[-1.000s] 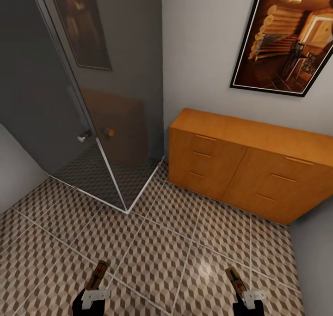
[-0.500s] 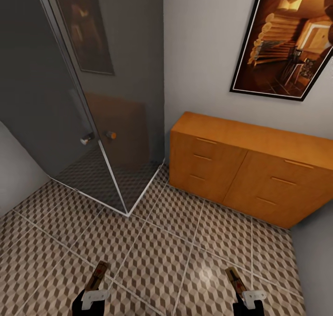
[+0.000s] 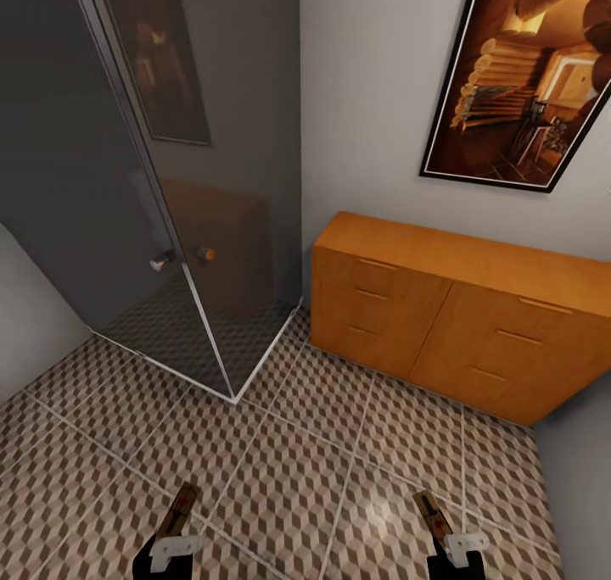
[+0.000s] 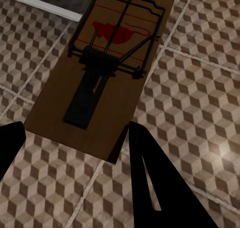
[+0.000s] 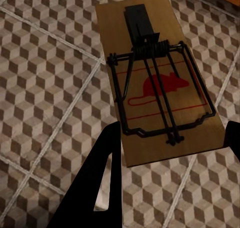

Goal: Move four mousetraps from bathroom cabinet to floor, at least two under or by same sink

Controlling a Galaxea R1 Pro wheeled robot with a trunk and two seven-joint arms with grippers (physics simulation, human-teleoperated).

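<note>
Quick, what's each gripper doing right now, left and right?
Left gripper: closed on a mousetrap, held above the bathroom floor.
Right gripper: closed on another mousetrap.

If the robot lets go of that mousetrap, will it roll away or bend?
Probably neither. The mousetrap is a flat wooden board, so it should land flat and stay stiff. Its thin wire parts look springy and might snap shut. It looks light, held by one end in the left gripper.

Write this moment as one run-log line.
left gripper: holds mousetrap | right gripper: holds second mousetrap | cabinet: drawers shut | sink: unseen
</note>
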